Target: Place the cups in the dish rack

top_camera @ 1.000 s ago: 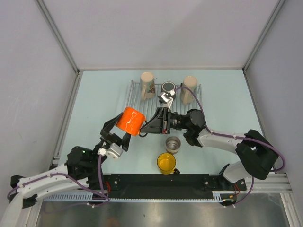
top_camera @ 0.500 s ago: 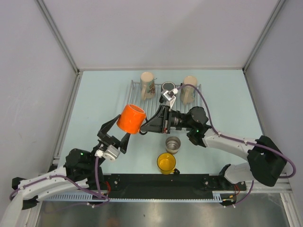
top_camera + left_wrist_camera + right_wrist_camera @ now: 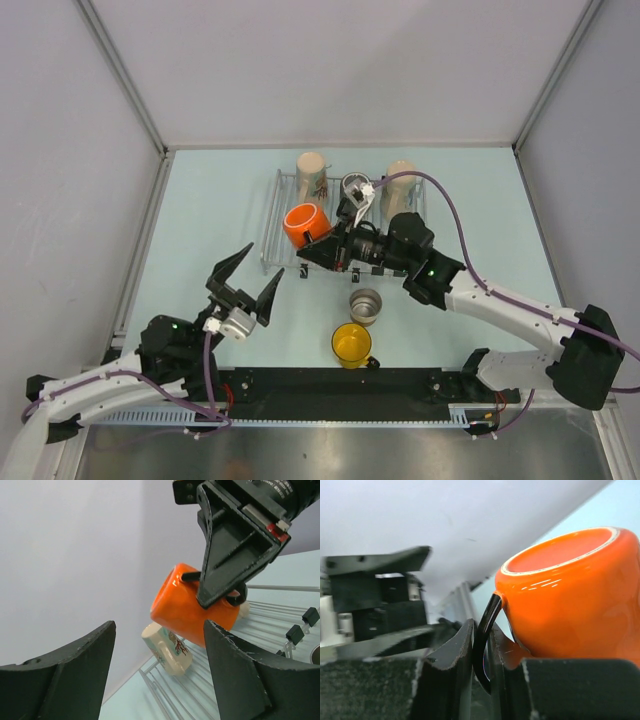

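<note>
My right gripper (image 3: 314,244) is shut on the black handle (image 3: 485,640) of the orange cup (image 3: 306,224) and holds it tilted above the front left of the dish rack (image 3: 272,214). In the right wrist view the orange cup (image 3: 570,590) fills the right side. My left gripper (image 3: 250,276) is open and empty, in front of and left of the rack. On the rack's back row stand the patterned cream cup (image 3: 312,180), the dark cup (image 3: 354,186) and the plain cream cup (image 3: 398,190). The steel cup (image 3: 366,305) and the yellow cup (image 3: 351,345) sit on the table.
The left wrist view shows the orange cup (image 3: 192,607) under the right gripper's black body (image 3: 235,555), with the patterned cup (image 3: 167,647) standing on the rack wires (image 3: 240,680) behind. Grey walls enclose the table on three sides.
My left gripper has let go of the orange cup, opened and stayed almost in place. My right gripper has carried the cup by its handle back and right over the rack.
</note>
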